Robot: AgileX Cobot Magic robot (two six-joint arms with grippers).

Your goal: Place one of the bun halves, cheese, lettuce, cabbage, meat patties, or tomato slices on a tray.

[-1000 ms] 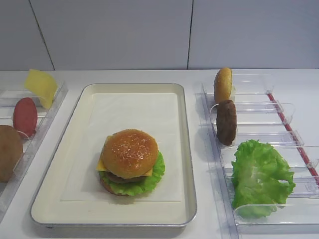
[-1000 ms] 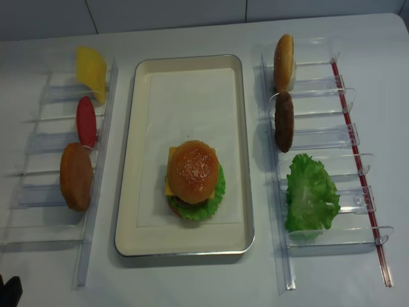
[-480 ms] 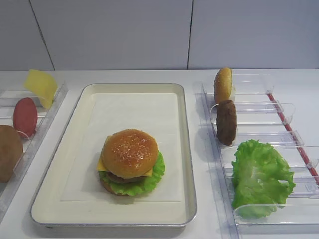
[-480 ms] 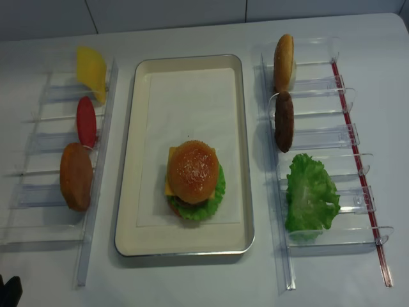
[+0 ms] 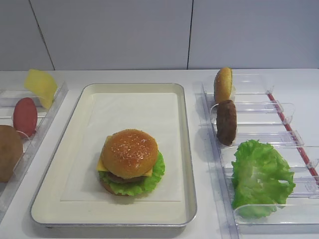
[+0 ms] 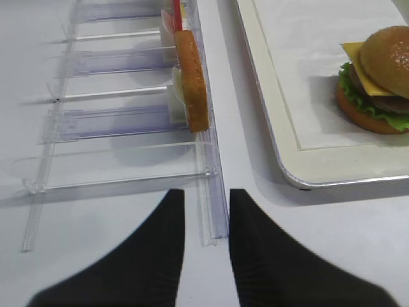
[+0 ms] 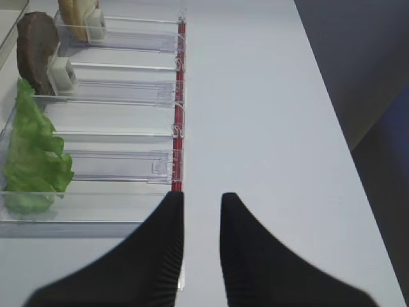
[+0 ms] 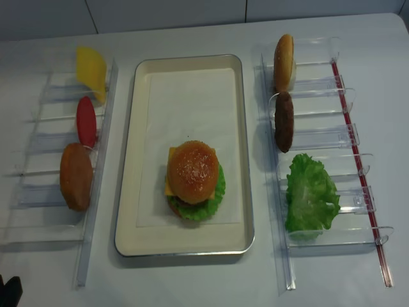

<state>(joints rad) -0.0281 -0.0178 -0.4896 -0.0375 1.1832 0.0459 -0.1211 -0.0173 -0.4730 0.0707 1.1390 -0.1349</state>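
On the silver-rimmed tray (image 5: 187, 149) (image 8: 131, 160) (image 6: 300, 176) sits a stacked burger, its top bun half (image 5: 130, 152) (image 8: 192, 169) over cheese, patty and lettuce. The right rack holds a bun half (image 5: 223, 84), a meat patty (image 5: 227, 122) (image 7: 35, 51) and lettuce (image 5: 260, 177) (image 7: 32, 153). The left rack holds cheese (image 5: 42, 87), a tomato slice (image 5: 25, 116) and a bun half (image 8: 76, 176) (image 6: 192, 80). Cabbage is out of view. My left gripper (image 6: 206, 195) hovers open over the left rack's near end. My right gripper (image 7: 202, 197) is open and empty beside the right rack.
Clear plastic racks (image 8: 332, 137) (image 8: 38, 192) flank the tray on both sides. A red strip (image 7: 179, 96) runs along the right rack's outer edge. The table edge (image 7: 332, 96) drops off to the right of that rack.
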